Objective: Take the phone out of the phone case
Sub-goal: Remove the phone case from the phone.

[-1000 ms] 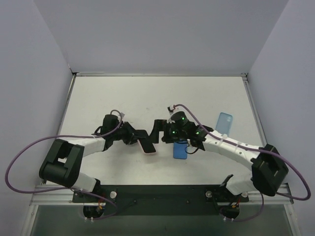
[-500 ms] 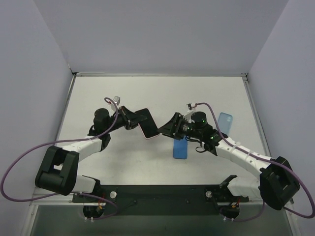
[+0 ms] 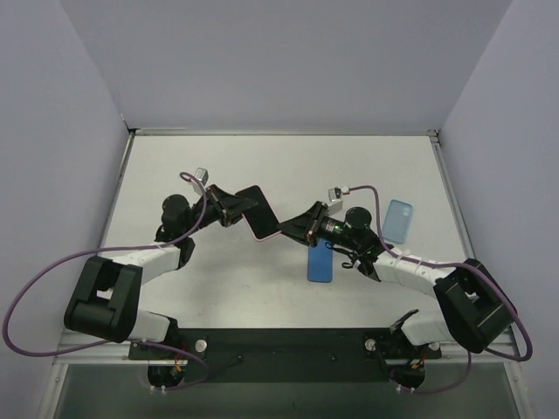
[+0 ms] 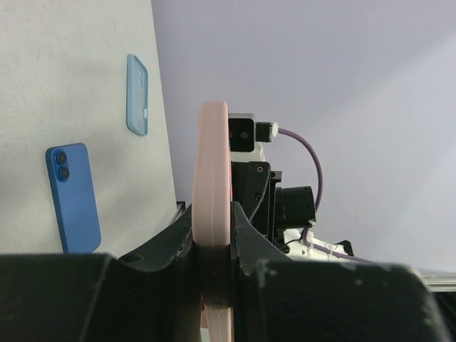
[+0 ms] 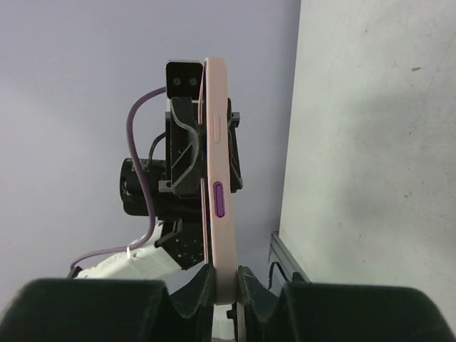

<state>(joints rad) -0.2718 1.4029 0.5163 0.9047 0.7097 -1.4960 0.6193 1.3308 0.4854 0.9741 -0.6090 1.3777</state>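
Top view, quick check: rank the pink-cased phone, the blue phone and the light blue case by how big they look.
1. pink-cased phone, but it is held up off the table, nearer the camera.
2. light blue case.
3. blue phone, though the right arm hides its far end, so these two may match.

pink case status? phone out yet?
Not yet.
Done: the pink case is lifted, with the left gripper and right gripper each clamped on one end.
In hand: the phone sits inside it, with no separation visible.
Left: peel the case off.
A blue phone and a light blue case lie apart on the table.
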